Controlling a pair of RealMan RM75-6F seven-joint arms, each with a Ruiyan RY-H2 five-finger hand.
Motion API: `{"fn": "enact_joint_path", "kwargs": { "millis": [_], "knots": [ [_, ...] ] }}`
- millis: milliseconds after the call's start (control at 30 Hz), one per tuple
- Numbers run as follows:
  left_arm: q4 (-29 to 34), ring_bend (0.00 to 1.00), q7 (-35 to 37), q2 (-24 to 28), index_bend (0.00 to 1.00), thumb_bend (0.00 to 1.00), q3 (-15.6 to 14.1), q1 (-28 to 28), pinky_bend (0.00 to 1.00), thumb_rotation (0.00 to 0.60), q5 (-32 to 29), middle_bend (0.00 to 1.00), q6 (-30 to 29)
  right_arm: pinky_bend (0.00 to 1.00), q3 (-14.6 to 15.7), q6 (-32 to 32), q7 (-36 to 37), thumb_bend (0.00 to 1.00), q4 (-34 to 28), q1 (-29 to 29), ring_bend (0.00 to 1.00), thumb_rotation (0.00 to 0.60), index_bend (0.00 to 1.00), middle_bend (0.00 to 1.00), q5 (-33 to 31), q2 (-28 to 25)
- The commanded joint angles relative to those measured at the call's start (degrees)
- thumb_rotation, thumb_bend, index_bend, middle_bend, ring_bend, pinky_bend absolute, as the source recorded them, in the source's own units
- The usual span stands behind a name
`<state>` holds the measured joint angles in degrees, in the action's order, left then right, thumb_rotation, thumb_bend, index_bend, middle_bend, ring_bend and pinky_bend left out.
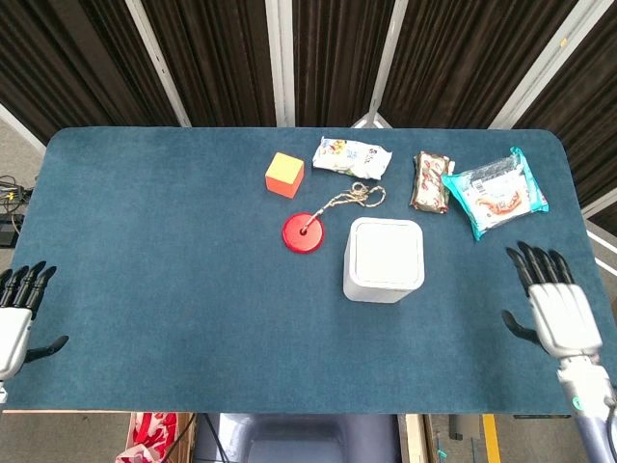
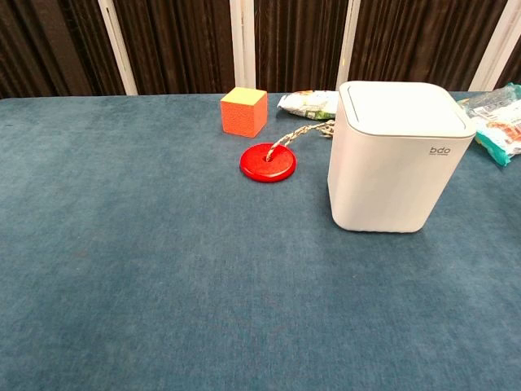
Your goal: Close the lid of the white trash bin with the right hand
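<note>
Judging by how things lie, I think the job is done: the lid (image 2: 400, 108) of the white, square, smooth plastic trash bin (image 1: 384, 259) sits flat and flush on the body, with only a thin even seam under its rim in the chest view and no gap at any corner that I can see. My right hand (image 1: 557, 311) hovers well apart from the bin, near the right front edge of the blue felt-covered worktop (image 1: 154, 251), fingers spread and holding nothing; the chest view does not show it. My left hand (image 1: 17, 318) is at the far left front corner, also spread and empty. Nothing seems left to do but perhaps rest the arm. The bin stands upright a little right of the worktop's middle, with a small dark logo (image 2: 440, 151) on its front face and softly rounded corners. A red flat disc on a braided cord (image 1: 304, 232) lies just beside it to the left, not touching, and an orange cube with a yellow top (image 1: 284, 175) sits further back.
</note>
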<state>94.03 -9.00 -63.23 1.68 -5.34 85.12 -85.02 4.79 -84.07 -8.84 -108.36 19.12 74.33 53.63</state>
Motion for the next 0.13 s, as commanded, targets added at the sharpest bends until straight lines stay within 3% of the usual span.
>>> {"fn": "enact_joint_path", "kwargs": {
  "millis": [33, 133],
  "knots": [
    [-0.15, 0.0, -0.22, -0.24, 0.0, 0.0, 0.42, 0.19, 0.0, 0.6, -0.46, 0.0, -0.45, 0.0, 3.44, -3.92, 3.99, 0.32, 9.18, -6.24, 0.0, 0.6, 0.0, 0.0, 4.1, 5.31],
    [-0.64, 0.0, -0.62, -0.49, 0.0, 0.0, 0.65, 0.04, 0.0, 0.6, -1.34, 0.0, 0.16, 0.0, 2.69, -6.37, 2.87, 0.32, 13.14, -8.5, 0.0, 0.6, 0.0, 0.0, 4.67, 7.87]
  ]
}}
